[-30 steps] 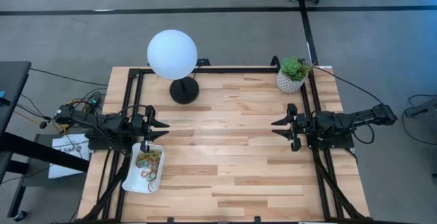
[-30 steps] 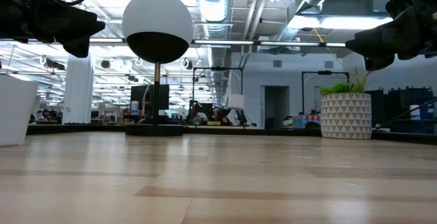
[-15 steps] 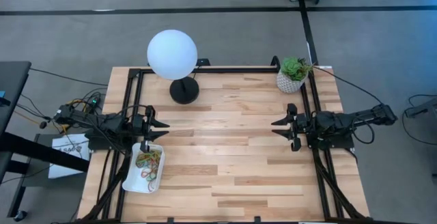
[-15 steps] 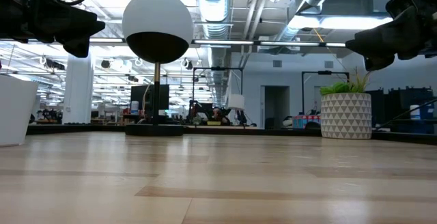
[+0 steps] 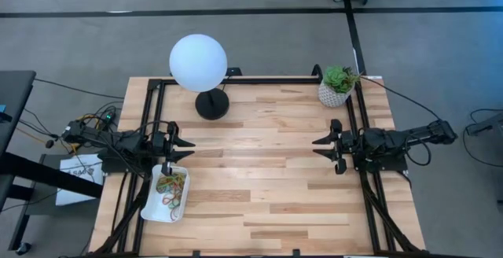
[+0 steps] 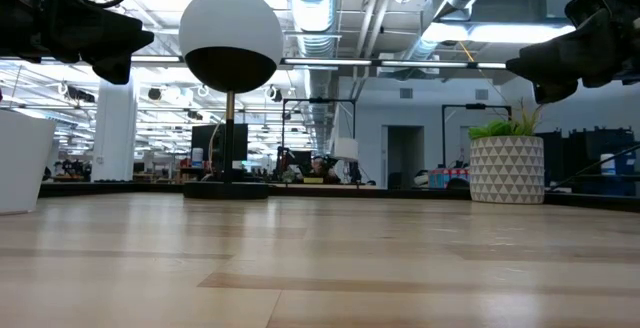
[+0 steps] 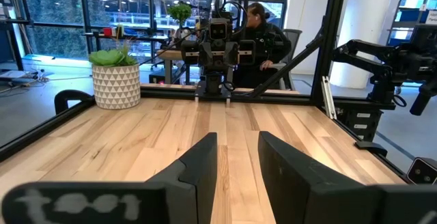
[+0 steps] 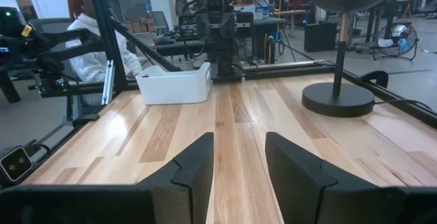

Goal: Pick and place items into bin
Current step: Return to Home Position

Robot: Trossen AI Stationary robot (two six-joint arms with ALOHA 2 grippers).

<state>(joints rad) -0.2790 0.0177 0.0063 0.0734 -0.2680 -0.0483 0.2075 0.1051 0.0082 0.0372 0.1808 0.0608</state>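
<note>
Fingers of the left gripper stand parted, nothing between them; the right gripper is likewise spread and empty. Bin sits at the table's left edge, with the bands heaped inside it in a mixed tangle of green, yellow and red. No band shows on the wood outside the bin, so picking looks finished and only the retreat is left. Left gripper hangs just beside the bin's end, on the side towards the lamp; right gripper is well apart from the bin, at the opposite edge. Both arms look folded back close to their rest pose. For a clean finish, leave both pairs of fingers spread and make any last left-arm correction upward and away from the bin, never across its rim, since a nudge would likely tip so light a tray. Right arm has the potted plant near it; settle the arm slowly and level.
</note>
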